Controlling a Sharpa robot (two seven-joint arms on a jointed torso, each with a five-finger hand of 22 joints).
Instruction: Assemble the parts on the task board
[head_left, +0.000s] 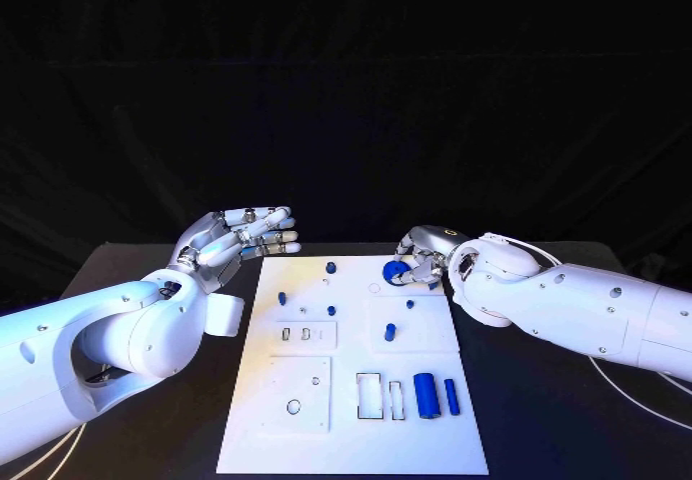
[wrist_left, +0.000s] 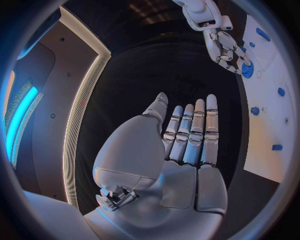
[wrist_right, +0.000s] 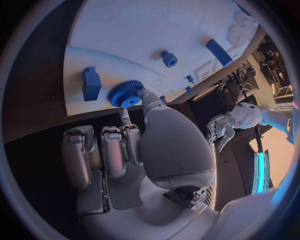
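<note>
Gear work under way at the far edge of the task board (head_left: 361, 440): the right hand (head_left: 423, 262) has its thumb and a fingertip on the blue gear (head_left: 395, 270), pinching it at the board's far right corner, though I cannot tell if the gear is seated or only resting there. The left hand (head_left: 238, 240) hovers beside the board's far left corner, fingers straight and close together, holding nothing. Several small blue pieces already stand in the board's middle. Near the board's front edge a blue cylinder (head_left: 426, 394) and a slimmer blue bar (head_left: 451, 397) lie loose beside open slots, so by my reckoning much assembly remains.
</note>
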